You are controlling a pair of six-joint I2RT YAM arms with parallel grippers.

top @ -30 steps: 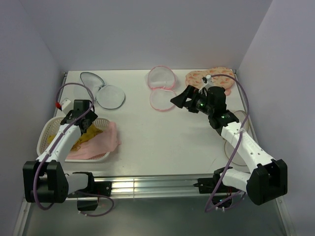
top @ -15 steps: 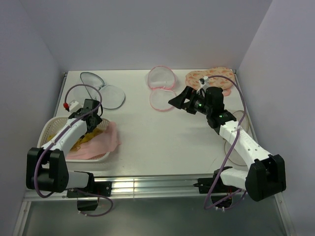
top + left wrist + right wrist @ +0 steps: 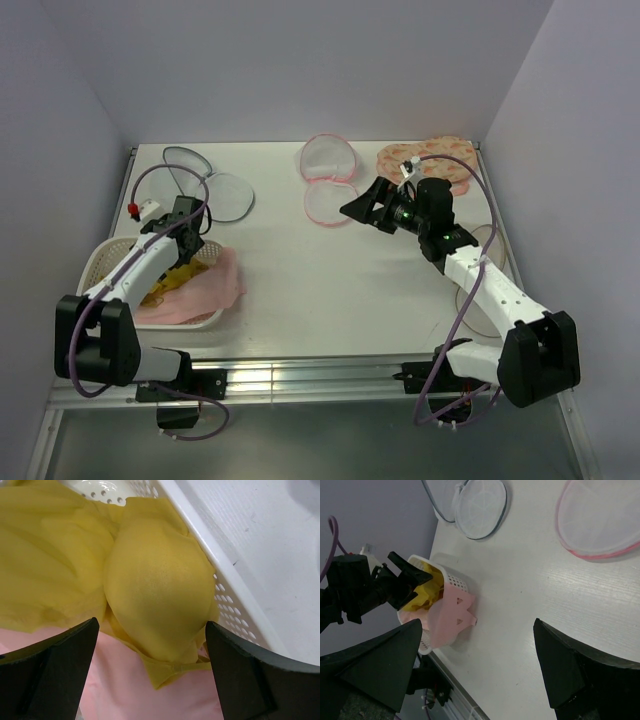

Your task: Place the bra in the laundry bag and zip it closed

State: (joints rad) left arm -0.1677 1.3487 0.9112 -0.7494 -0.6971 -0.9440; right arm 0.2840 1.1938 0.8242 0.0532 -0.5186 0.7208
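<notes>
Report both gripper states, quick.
Left gripper: open, empty, poised over the yellow bra in the basket.
Right gripper: open, empty, above the table.

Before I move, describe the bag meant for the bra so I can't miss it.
Look at the table's far left corner, just beyond the white basket. The laundry bag lies there open, two round white mesh domes side by side. Its rim is grey, unlike the pink-rimmed bag at the far middle.
</notes>
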